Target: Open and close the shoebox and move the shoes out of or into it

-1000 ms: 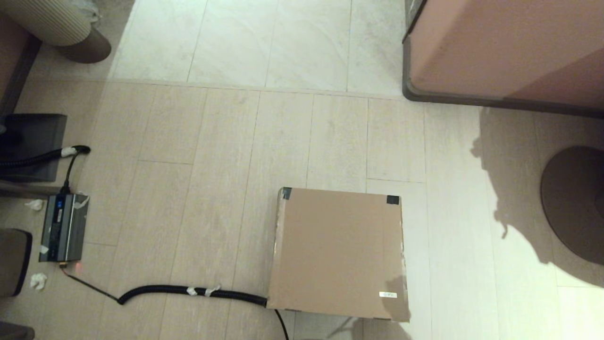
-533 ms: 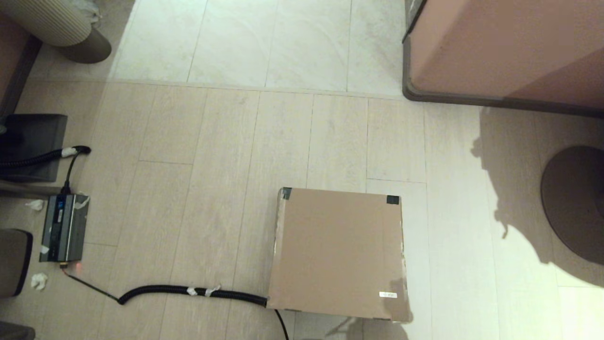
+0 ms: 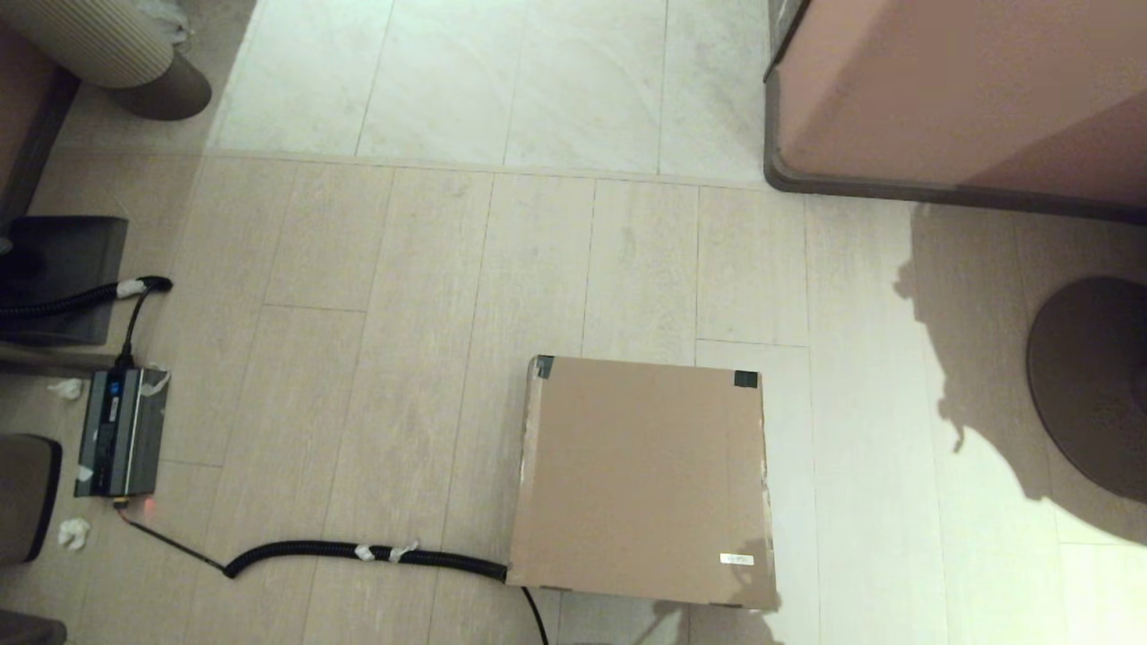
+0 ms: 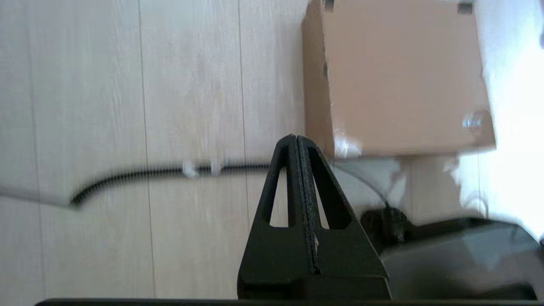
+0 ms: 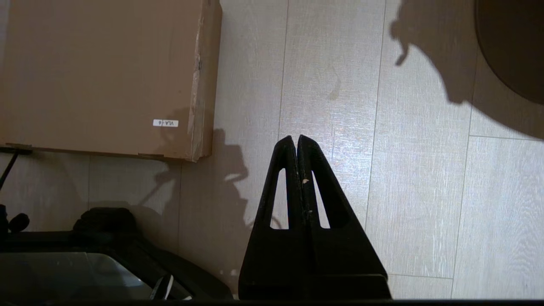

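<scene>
The shoebox (image 3: pixel 641 479) sits on the pale plank floor (image 3: pixel 376 358) with its lid down flat, black tape on the two far lid corners and a small white label (image 3: pixel 736 559) near the nearer right corner. No shoes show in any view.

Neither arm appears in the head view. The left claw (image 4: pixel 296 138) is seen from its own wrist camera: its two black fingers are pressed together with no gap, clenched on nothing, and it hangs above bare floor, pointing down, just beside the box's nearer left corner and apart from it. The right claw (image 5: pixel 296 138) is likewise clenched empty, fingers meeting along their whole length, held above open floor on the box's right side, near the labelled corner but not touching the cardboard.

A black corrugated cable (image 3: pixel 367 554) runs along the floor to the box's left near corner from a small grey device (image 3: pixel 121 432). A large pinkish cabinet (image 3: pixel 959 90) stands beyond the box to the right, and a dark round base (image 3: pixel 1089 385) lies at the right edge
</scene>
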